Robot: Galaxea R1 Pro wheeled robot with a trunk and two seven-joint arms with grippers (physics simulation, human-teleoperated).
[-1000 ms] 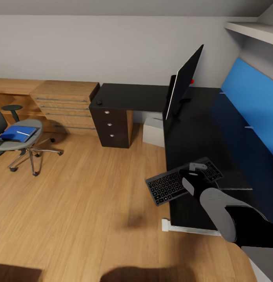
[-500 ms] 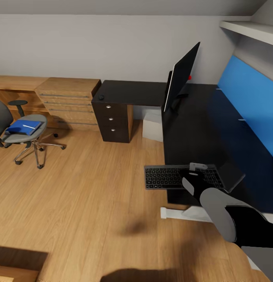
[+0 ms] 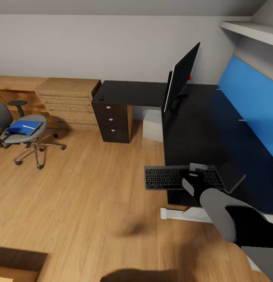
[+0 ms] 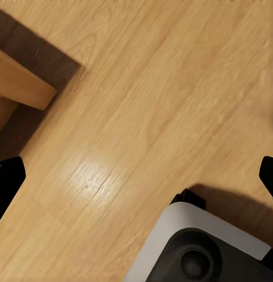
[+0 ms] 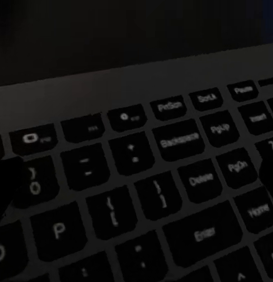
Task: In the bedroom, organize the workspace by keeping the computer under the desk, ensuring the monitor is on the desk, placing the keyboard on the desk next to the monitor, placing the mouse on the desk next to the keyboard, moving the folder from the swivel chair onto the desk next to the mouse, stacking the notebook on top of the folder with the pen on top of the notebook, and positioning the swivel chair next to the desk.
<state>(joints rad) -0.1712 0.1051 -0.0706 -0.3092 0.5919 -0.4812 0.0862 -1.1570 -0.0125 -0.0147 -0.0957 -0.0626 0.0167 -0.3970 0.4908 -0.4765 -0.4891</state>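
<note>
While one keyboard (image 3: 179,177) lay at the desk's (image 3: 191,133) near corner, its left end overhung the edge above the floor (image 3: 81,188). One right gripper (image 3: 196,171) sat on its middle; whether the fingers pinched it I could not tell. Its dark frame and black keys (image 5: 177,141) bore pale legends. One monitor (image 3: 181,76) stood on the desk, one mouse (image 3: 101,97) well apart above the drawers (image 3: 111,123), one pale computer (image 3: 153,124) beneath. One chair (image 3: 22,131), holding one blue folder (image 3: 23,127), stood far left across open floor. The left gripper's (image 4: 136,176) two fingertips (image 4: 7,179) hung spread over bare planks.
</note>
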